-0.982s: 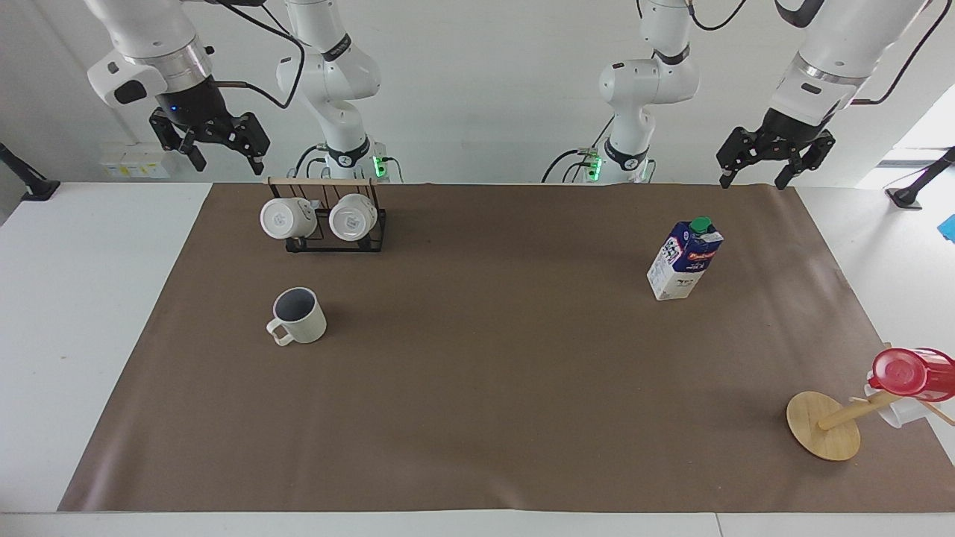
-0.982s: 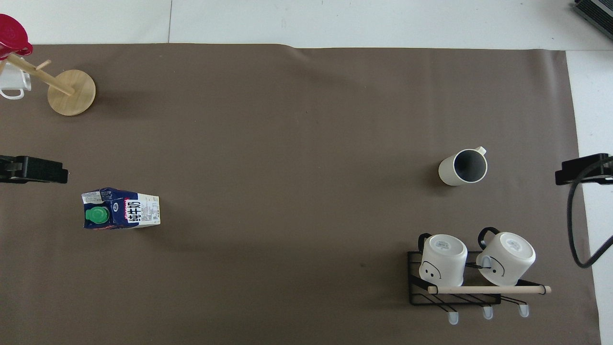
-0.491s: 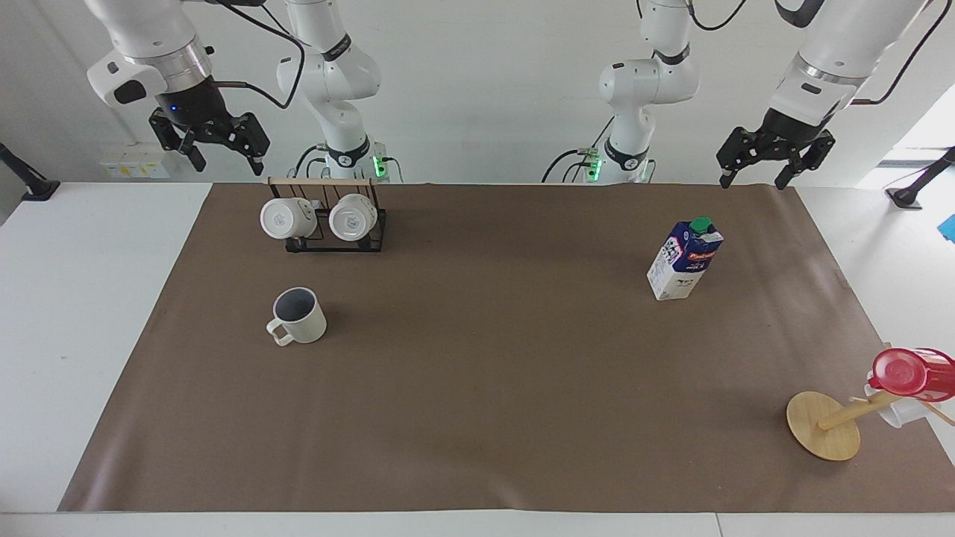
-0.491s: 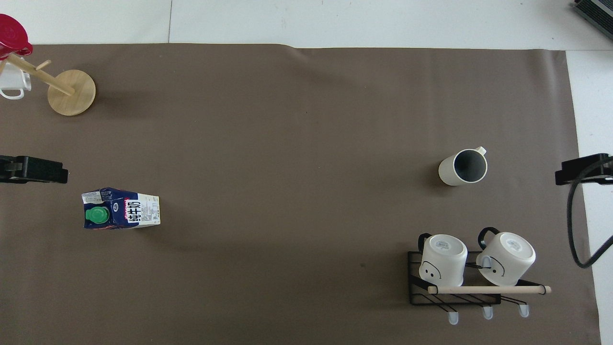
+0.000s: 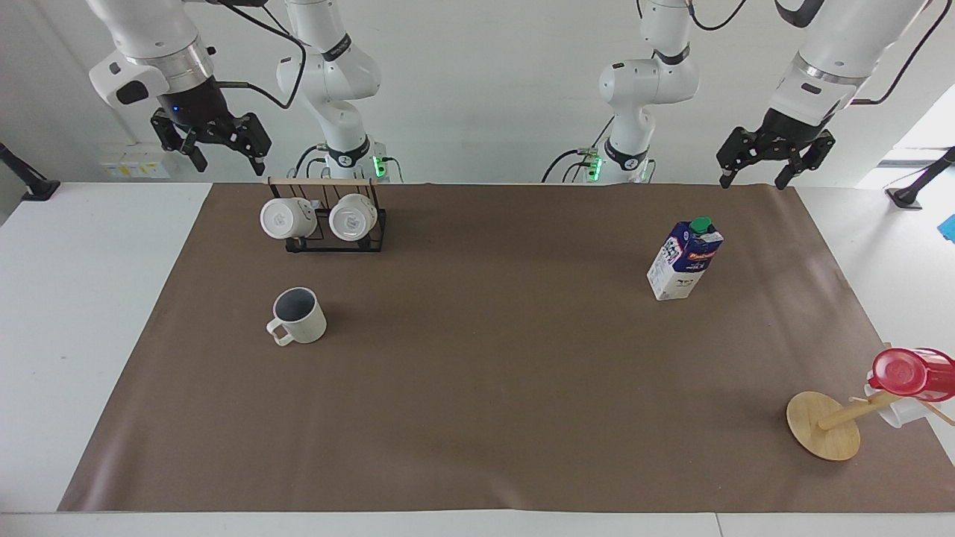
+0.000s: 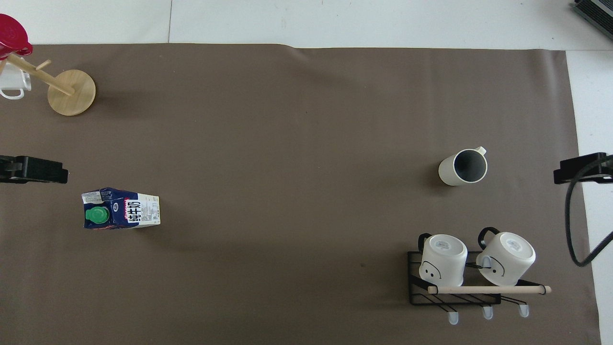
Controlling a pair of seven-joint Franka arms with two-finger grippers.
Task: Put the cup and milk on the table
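Observation:
The cream cup [image 5: 298, 317] stands upright on the brown paper of the table [image 5: 485, 388], toward the right arm's end; it also shows in the overhead view [image 6: 463, 166]. The milk carton [image 5: 685, 259] stands upright on the paper toward the left arm's end, its green cap showing from above [image 6: 120, 208]. My right gripper [image 5: 227, 162] hangs open and empty in the air above the table's edge beside the mug rack. My left gripper [image 5: 753, 179] hangs open and empty above the table's edge, apart from the milk. In the overhead view only the tips of the left gripper [image 6: 33, 170] and the right gripper [image 6: 579, 170] show.
A black wire rack [image 5: 336, 242] with two white mugs stands nearer to the robots than the cup. A wooden mug tree [image 5: 823, 425] with a red cup [image 5: 910, 373] and a white mug stands far from the robots at the left arm's end.
The right gripper has shifted very slightly. The cup, the milk and the left gripper have not moved.

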